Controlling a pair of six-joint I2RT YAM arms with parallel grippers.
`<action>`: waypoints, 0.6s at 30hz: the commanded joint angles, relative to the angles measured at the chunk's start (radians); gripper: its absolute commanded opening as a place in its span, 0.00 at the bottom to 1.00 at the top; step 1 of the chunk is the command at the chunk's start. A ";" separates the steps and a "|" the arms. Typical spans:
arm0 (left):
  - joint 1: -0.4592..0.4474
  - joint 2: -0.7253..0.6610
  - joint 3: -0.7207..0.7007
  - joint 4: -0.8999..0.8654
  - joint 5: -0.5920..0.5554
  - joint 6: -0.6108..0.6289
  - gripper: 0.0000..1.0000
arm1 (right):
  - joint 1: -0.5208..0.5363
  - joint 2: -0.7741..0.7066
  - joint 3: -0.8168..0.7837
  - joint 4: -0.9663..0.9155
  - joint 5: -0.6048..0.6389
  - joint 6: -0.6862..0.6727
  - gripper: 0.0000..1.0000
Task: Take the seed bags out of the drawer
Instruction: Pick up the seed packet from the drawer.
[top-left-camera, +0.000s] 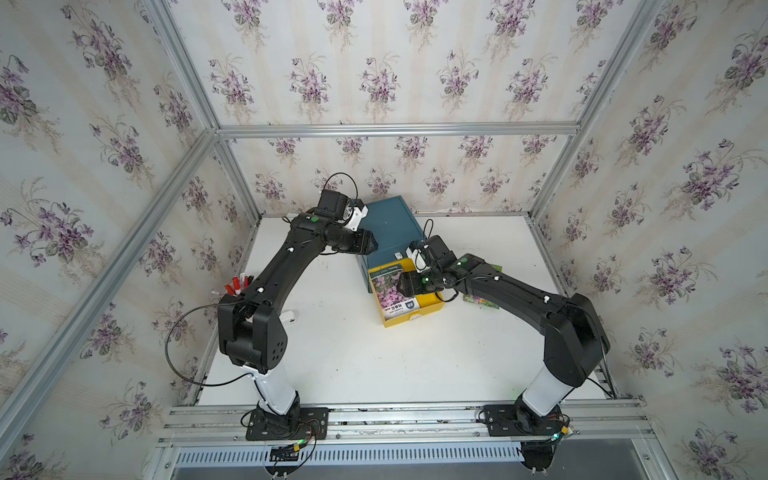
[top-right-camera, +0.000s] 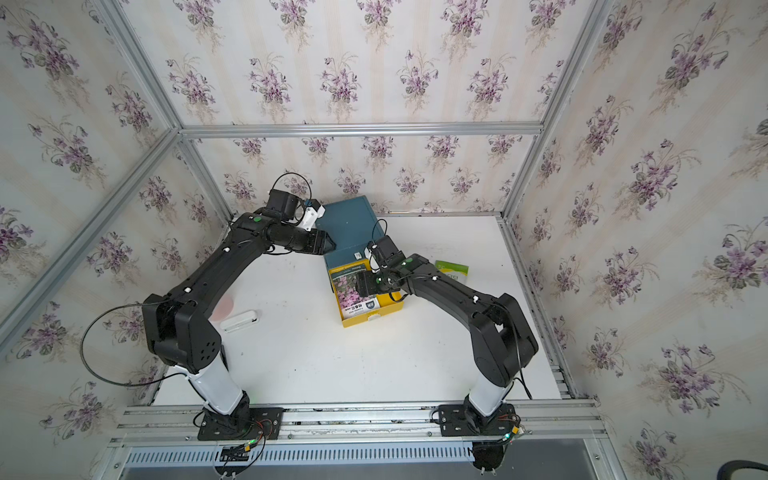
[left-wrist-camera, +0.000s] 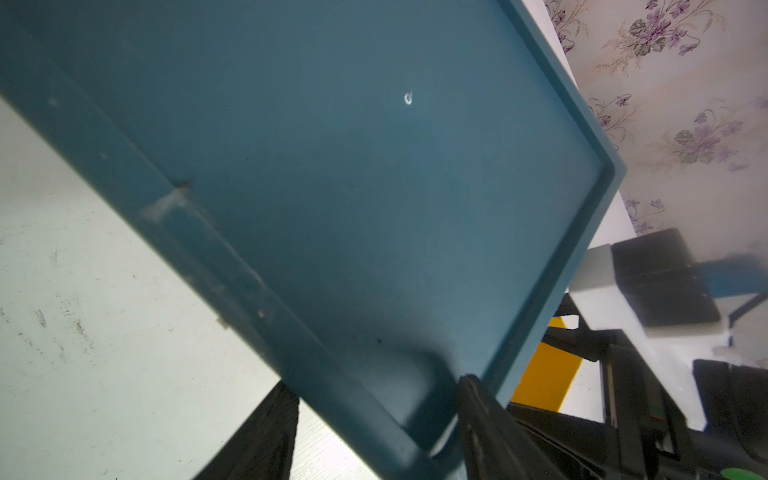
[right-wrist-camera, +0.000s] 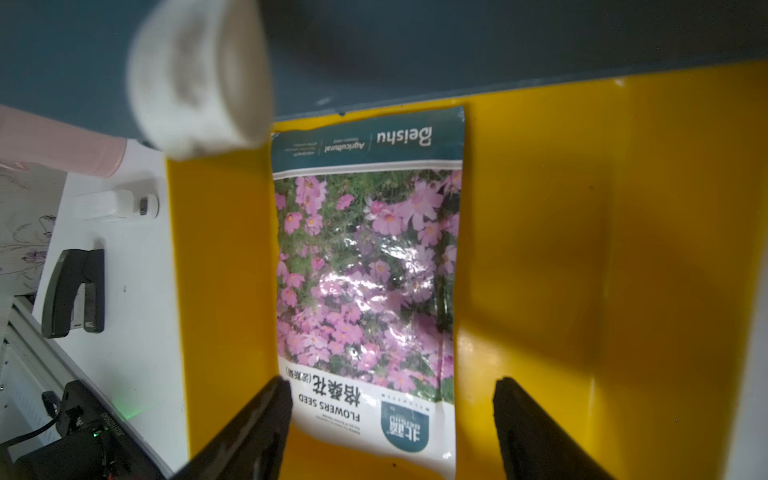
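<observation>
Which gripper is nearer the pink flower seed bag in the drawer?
Right. The right gripper hovers open just above the seed bag; the left gripper clamps the blue cabinet, farther off.

Black stapler (right-wrist-camera: 70, 291), small white gadget, hard to identify (right-wrist-camera: 116, 205), pink cup (right-wrist-camera: 62, 143), red pens (top-left-camera: 236, 286)

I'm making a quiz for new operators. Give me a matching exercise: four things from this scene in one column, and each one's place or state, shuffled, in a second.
1. pink-blossom seed bag
2. green seed bag
3. left gripper
4. right gripper

A. open, over the bag's lower edge
B. lying on the table, outside the drawer
C. lying flat in the yellow drawer
D. closed on the blue cabinet at its corner

Pairs: 1-C, 2-B, 3-D, 4-A
</observation>
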 joint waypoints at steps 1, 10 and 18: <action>-0.002 0.012 -0.016 -0.143 -0.076 0.033 0.64 | 0.004 0.017 0.004 0.010 0.036 0.011 0.77; 0.000 0.012 -0.015 -0.149 -0.075 0.044 0.64 | 0.021 0.063 0.006 0.050 0.069 0.025 0.74; -0.001 0.016 -0.007 -0.154 -0.075 0.054 0.64 | 0.030 0.100 0.016 0.064 0.090 0.033 0.71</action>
